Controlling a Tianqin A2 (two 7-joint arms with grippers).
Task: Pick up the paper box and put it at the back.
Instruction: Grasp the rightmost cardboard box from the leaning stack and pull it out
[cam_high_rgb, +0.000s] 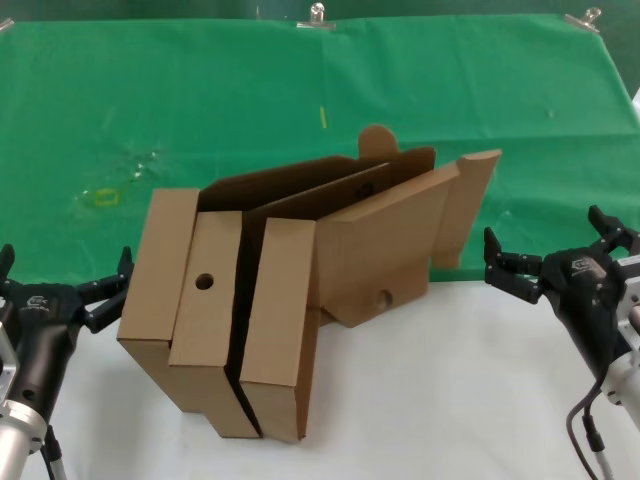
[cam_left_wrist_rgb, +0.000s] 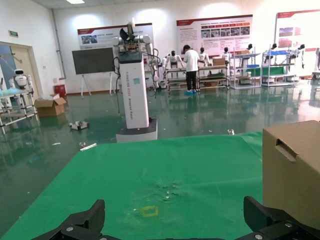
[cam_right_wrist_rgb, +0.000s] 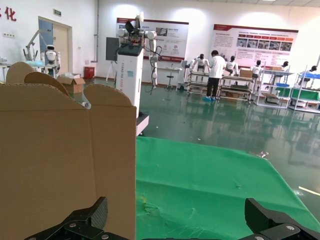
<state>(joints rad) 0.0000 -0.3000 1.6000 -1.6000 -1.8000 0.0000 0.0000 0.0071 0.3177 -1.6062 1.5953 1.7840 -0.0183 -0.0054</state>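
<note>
Several brown cardboard boxes stand on edge, leaning together where the green cloth meets the white tabletop. The paper box is the rightmost one, with an ear flap sticking out to the right; it also shows in the right wrist view. Behind it stands a box with a rounded tab. My right gripper is open and empty just right of the ear flap, apart from it. My left gripper is open and empty left of the stack.
Front boxes, one with a round hole, lean at the left of the stack; one box's corner shows in the left wrist view. Metal clips hold the cloth's far edge. A small yellow mark lies on the cloth.
</note>
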